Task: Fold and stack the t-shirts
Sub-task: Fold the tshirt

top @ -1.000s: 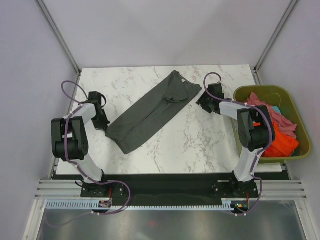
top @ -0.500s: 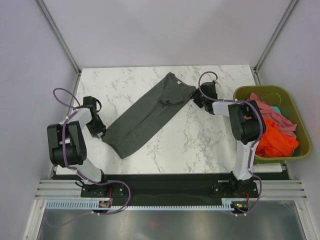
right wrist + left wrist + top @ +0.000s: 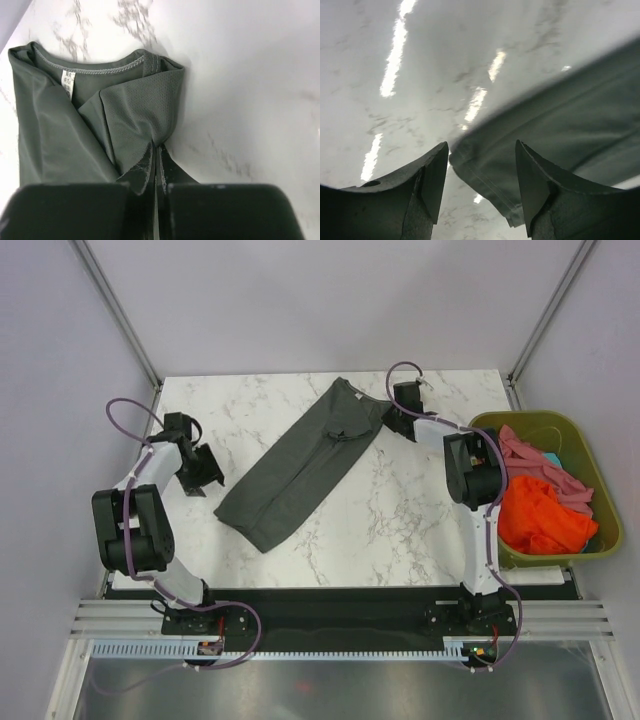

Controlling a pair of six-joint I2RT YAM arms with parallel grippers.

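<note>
Pinching charcoal t-shirt (right end effector)

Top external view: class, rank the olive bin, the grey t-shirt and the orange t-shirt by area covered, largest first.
1. olive bin
2. grey t-shirt
3. orange t-shirt, judged by its visible part only

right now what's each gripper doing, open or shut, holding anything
Left gripper: open, holding nothing; the hem of the grey t-shirt lies just ahead of it.
Right gripper: shut, pinching a fold of the grey t-shirt near its collar.
</note>
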